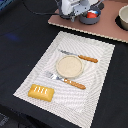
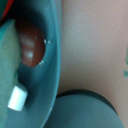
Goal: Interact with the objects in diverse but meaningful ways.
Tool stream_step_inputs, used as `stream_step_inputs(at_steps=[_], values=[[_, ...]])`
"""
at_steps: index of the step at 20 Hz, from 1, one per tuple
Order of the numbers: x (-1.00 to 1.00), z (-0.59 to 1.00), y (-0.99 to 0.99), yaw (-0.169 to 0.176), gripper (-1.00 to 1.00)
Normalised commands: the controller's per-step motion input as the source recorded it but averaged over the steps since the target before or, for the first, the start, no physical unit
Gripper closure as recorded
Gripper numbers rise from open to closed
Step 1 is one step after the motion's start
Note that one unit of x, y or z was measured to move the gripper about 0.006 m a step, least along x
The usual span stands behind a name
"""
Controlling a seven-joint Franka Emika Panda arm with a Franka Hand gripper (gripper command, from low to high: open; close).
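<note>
The gripper (image 1: 76, 15) is hanging over the blue-grey pot (image 1: 91, 17), which is holding the red tomato (image 1: 90, 14). I cannot tell how its jaws are standing. The bread loaf (image 1: 41, 92), far from the pot, is waiting untouched.

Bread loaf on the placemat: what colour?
Golden-yellow bread loaf with pale slash marks; exterior view shows it best.

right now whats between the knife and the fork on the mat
The round beige plate sits between the knife and fork, seen in the exterior view.
</note>
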Motion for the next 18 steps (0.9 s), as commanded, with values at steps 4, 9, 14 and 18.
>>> stream_step_inputs(at_steps=[4,9,14,18], values=[[-0.21,-0.33,0.0,0.0,1.0],[-0.22,-0.33,0.0,0.0,1.0],[-0.12,-0.12,0.0,-0.006,1.0],[0.06,0.65,-0.1,-0.104,1.0]])
